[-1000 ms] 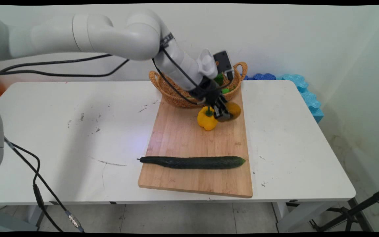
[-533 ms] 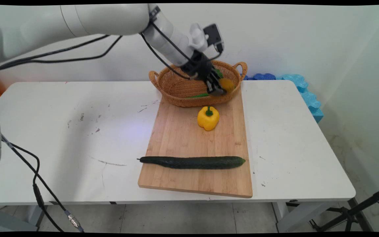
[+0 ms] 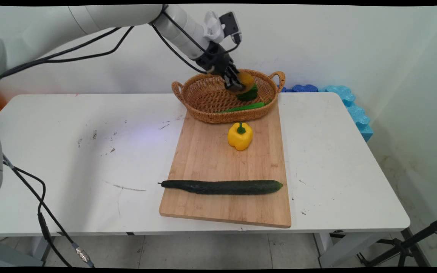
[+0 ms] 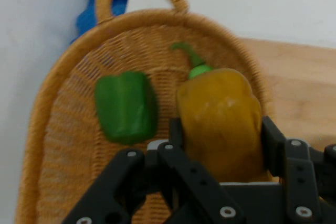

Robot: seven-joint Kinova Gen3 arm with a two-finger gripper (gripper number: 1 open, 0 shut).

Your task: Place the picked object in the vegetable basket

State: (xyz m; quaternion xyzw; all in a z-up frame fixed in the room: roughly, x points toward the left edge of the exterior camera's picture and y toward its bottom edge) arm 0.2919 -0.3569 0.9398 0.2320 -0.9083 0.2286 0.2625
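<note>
Gripper (image 3: 236, 84) holds an orange-yellow bell pepper (image 3: 246, 79), jaws pinching it on both sides; hand view shows the fingers (image 4: 273, 140) tight against the pepper's flanks, pepper (image 4: 220, 121) filling the gap.

Change vs 1 s ago: gripper was low on the cutting board (image 3: 226, 170), right next to the yellow bell pepper (image 3: 240, 135), already closed on the orange-yellow one. At 0.5 s ago it was lifted w/ the pepper to the wicker basket (image 3: 203, 102) near rim. Now it's higher and further back, pepper hanging over the basket interior, clear of the rim, not touching the basket floor as far as can be seen. So: pepper is off the board, carried, airborne above the basket.

In the basket: green bell pepper (image 3: 249, 93) just below/behind the held one; in hand view it (image 4: 126, 107) lies on the weave beside the held pepper. Also a long green veg (image 3: 243, 107) along the basket's near wall, type unclear, maybe chili or bean.

Unmoved over the 3 frames: yellow bell pepper on the board just in front of the basket, stem up; cucumber (image 3: 222, 187) across the board's near end, well apart from the basket. Board's far edge touches/tucks under the basket. All on the white table (image 3: 70, 151).
</note>
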